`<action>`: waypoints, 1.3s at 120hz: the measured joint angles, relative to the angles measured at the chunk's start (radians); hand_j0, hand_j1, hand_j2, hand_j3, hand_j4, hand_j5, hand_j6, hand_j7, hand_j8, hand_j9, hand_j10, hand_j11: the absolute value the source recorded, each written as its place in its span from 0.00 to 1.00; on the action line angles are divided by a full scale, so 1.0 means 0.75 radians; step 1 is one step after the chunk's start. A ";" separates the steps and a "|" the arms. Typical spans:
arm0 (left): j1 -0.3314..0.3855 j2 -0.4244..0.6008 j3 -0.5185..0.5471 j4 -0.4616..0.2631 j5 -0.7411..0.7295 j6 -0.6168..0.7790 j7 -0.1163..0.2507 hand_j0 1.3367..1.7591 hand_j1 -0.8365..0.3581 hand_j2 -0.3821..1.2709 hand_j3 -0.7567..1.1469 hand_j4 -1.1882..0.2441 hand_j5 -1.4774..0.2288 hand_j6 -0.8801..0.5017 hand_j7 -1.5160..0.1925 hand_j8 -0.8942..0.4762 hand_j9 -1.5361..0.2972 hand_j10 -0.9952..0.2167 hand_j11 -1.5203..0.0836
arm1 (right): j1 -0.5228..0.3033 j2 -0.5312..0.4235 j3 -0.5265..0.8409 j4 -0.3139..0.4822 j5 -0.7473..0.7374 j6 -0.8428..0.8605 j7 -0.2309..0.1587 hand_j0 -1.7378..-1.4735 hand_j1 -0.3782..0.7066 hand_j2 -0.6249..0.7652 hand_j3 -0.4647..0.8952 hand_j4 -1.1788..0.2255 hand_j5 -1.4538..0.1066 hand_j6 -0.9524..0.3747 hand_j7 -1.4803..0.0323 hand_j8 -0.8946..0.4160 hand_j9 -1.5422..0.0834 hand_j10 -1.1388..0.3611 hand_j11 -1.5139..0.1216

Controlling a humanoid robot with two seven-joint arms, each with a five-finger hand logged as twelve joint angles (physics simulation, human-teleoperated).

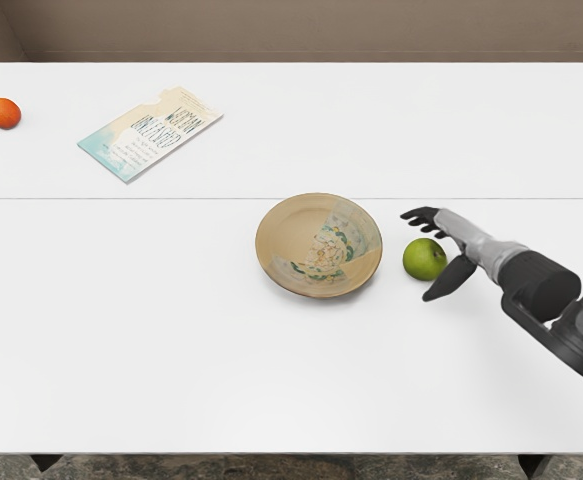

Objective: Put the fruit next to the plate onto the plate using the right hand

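Your right hand (458,240) hovers just right of the round green fruit (423,259), fingers spread and holding nothing. The fruit rests on the white table (171,330), just beside the tan patterned ceramic plate (269,240), which lies to its left.

The right hand (456,240) has black fingers (421,214) and a pale grey back, on a dark grey forearm (541,285). Just beside its fingers, the green fruit (424,259) is yellow-green with a lighter sheen. Past it from the hand, the plate (271,235) is tan, patterned in pale blue, dark green and cream. Far from the hand are an orange-red fruit (3,113) and a cream packet (151,132) with a teal corner and dark lettering, on the white table (171,340).
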 joint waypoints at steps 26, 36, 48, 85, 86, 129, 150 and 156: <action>0.000 0.000 0.000 0.000 0.000 0.000 0.000 0.76 0.76 0.26 0.40 0.67 0.69 0.47 0.71 0.48 0.67 0.63 0.76 | 0.009 0.018 -0.007 0.000 -0.050 -0.023 -0.028 0.30 0.38 0.41 0.34 0.61 0.67 0.47 0.70 0.44 0.69 0.55 0.67; 0.000 0.000 0.001 0.000 0.000 0.000 0.000 0.76 0.76 0.26 0.40 0.67 0.69 0.47 0.71 0.48 0.67 0.63 0.76 | -0.002 0.025 -0.008 0.000 -0.079 -0.046 -0.031 0.30 0.40 0.40 0.34 0.59 0.65 0.46 0.69 0.42 0.68 0.53 0.65; 0.000 0.000 0.001 0.000 0.000 0.000 0.000 0.76 0.76 0.26 0.40 0.67 0.69 0.47 0.71 0.48 0.67 0.63 0.76 | -0.018 0.029 -0.008 0.000 -0.108 -0.060 -0.032 0.30 0.42 0.40 0.34 0.58 0.63 0.45 0.67 0.41 0.66 0.52 0.64; 0.000 0.000 0.001 0.000 0.000 0.000 0.000 0.76 0.76 0.26 0.40 0.67 0.69 0.47 0.71 0.48 0.67 0.63 0.76 | -0.054 0.047 -0.009 0.000 -0.164 -0.093 -0.032 0.30 0.48 0.39 0.34 0.55 0.59 0.41 0.63 0.38 0.62 0.49 0.60; 0.000 0.000 0.001 0.000 0.000 0.000 0.000 0.76 0.76 0.26 0.40 0.67 0.69 0.47 0.71 0.48 0.67 0.63 0.76 | -0.054 0.047 -0.009 0.000 -0.165 -0.094 -0.032 0.30 0.48 0.39 0.34 0.55 0.59 0.41 0.63 0.38 0.62 0.48 0.60; 0.000 0.000 -0.001 0.000 0.000 0.000 0.000 0.76 0.76 0.26 0.40 0.67 0.69 0.47 0.71 0.48 0.67 0.63 0.76 | -0.062 0.052 -0.019 -0.019 -0.188 -0.097 -0.027 0.34 0.57 0.44 0.34 0.44 0.47 0.41 0.50 0.46 0.49 0.46 0.47; 0.000 0.000 -0.001 0.000 0.000 0.001 0.000 0.76 0.76 0.26 0.40 0.67 0.69 0.47 0.71 0.48 0.67 0.63 0.76 | -0.064 0.069 -0.023 -0.045 -0.201 -0.098 -0.021 0.38 0.56 0.46 0.34 0.40 0.41 0.43 0.43 0.46 0.42 0.45 0.39; 0.000 0.000 -0.001 0.000 0.000 0.001 0.000 0.76 0.76 0.26 0.40 0.67 0.69 0.47 0.71 0.48 0.67 0.63 0.76 | -0.064 0.071 -0.023 -0.050 -0.200 -0.099 -0.021 0.38 0.56 0.48 0.34 0.39 0.40 0.44 0.41 0.44 0.40 0.44 0.37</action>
